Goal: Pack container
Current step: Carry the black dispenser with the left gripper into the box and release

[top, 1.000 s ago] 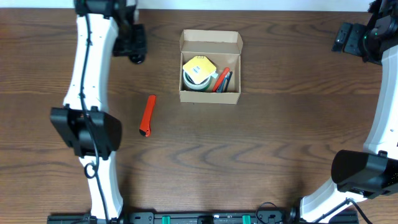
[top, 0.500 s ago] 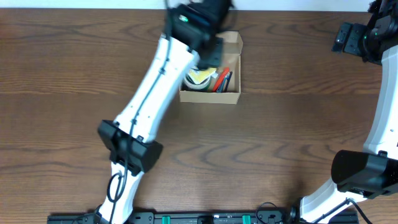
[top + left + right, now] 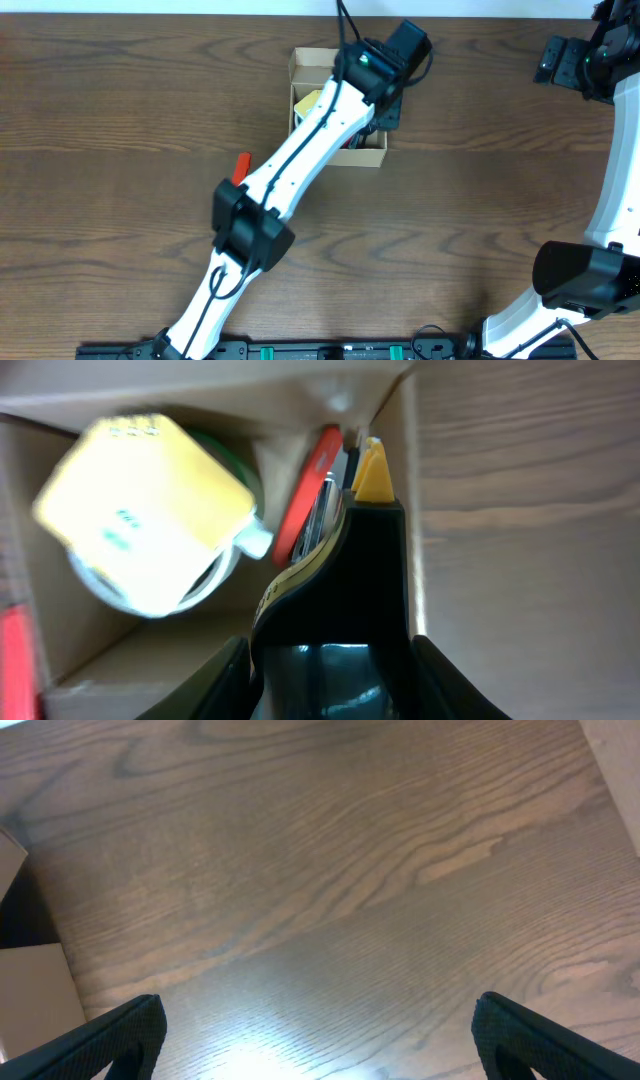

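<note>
Brown cardboard container [image 3: 312,60] half packed, lid open: yellow-topped roll [image 3: 150,520], red pen [image 3: 308,490] inside. Your left gripper [image 3: 384,106], over container's right side, clamps black yellow-tipped item [image 3: 340,580] (likely next in). Red cutter [image 3: 241,162] left of container waits outside. Right gripper [image 3: 320,1045], far right of container, spread, empty.

No writing can be read anywhere. The yellow pad [image 3: 150,510] inside the box [image 3: 200,390] carries a few small green marks, but they are too blurred in the left wrist view and too small from overhead.
</note>
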